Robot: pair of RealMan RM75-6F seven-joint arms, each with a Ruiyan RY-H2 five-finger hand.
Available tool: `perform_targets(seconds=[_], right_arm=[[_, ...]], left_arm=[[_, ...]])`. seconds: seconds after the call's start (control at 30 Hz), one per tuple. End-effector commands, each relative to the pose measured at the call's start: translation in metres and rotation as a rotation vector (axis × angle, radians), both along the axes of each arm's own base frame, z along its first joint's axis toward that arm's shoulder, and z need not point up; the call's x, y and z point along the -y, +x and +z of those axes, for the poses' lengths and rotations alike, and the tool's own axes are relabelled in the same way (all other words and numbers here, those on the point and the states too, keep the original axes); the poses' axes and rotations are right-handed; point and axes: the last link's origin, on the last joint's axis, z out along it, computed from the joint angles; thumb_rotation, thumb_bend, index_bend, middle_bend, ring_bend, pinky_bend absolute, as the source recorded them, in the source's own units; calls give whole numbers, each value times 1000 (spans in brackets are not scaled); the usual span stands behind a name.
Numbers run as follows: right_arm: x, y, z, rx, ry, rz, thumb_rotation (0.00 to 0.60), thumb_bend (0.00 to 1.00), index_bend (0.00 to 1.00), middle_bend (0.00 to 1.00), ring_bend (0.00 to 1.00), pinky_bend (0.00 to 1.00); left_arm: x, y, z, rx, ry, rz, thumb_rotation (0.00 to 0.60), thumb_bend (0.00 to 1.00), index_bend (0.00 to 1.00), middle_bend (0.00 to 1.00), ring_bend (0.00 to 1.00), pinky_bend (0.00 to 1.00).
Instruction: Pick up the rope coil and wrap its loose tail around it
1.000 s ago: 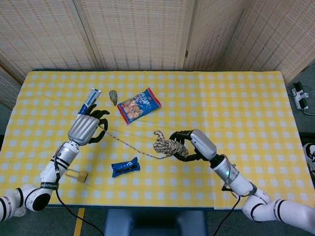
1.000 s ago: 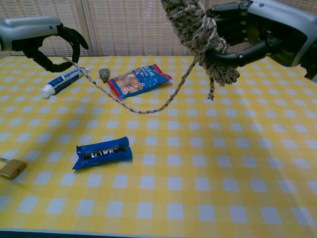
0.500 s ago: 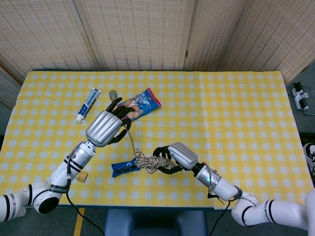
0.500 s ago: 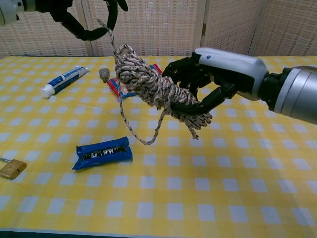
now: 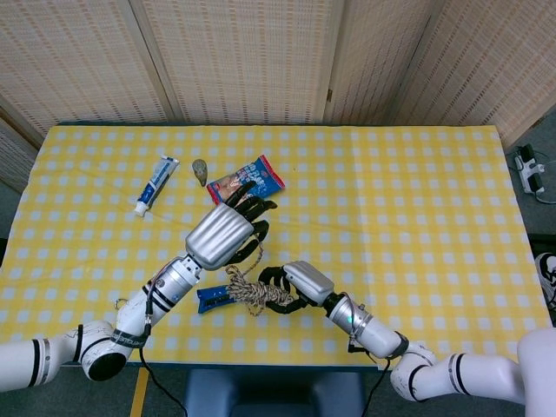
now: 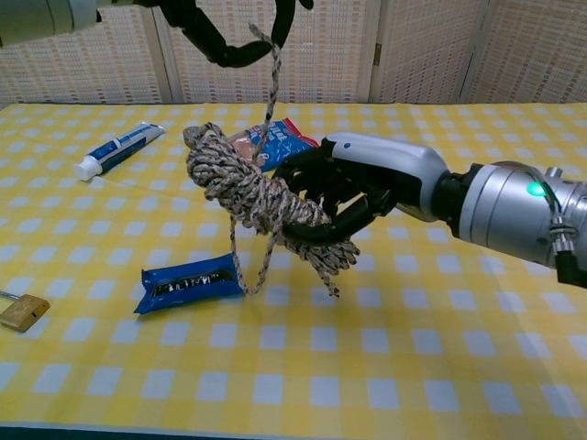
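The speckled tan rope coil (image 6: 246, 191) hangs in the air, gripped from the right by my right hand (image 6: 359, 186), whose dark fingers curl around its lower end. In the head view the coil (image 5: 250, 292) sits just left of that hand (image 5: 300, 281). The loose tail (image 6: 271, 87) runs straight up from the coil to my left hand (image 6: 231, 29), which holds its end at the top of the chest view. Seen from the head, the left hand (image 5: 228, 234) is right above the coil. A short frayed end dangles below the coil.
On the yellow checked table (image 5: 417, 217) lie a blue snack bar (image 6: 192, 282) under the coil, a red-and-blue snack bag (image 5: 253, 180), a toothpaste tube (image 5: 156, 184), a small stone (image 5: 200, 169) and a brass padlock (image 6: 24, 310) at the front left.
My left hand has carried the tail from the far left to right above the coil. The right hand has brought the coil lower and to the left, over the blue bar.
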Motion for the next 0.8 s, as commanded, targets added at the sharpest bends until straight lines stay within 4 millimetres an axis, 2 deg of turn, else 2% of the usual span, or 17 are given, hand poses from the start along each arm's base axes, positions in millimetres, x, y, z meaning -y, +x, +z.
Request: perform_targets(seconds=[0.03,0.27,0.43,0.63,0.8], right_arm=[[2,3,-4,16,20,-24,600,732,794,667,733,589],[8,7,-14,77,80,-110,600,732,798,667,734,590],[16,10,-18,201,49,-225,600,732,807,675,758,599],[22,10,-19,348,-52,-319,600,731,812,680,756,604],[30,6,-13,471,-133,-380,600,733,812,681,753,605]], left_arm=[[5,7,-5,23,-36,-3,600,568,577,237,215,9],[15,18,-13,59,-120,-16,600,568,572,237,215,7],[21,17,-17,66,-145,-19,600,568,573,237,210,7],[29,9,-15,91,-170,-9,600,568,574,198,189,6],[35,-9,-7,143,-165,5,600,569,575,149,170,6]])
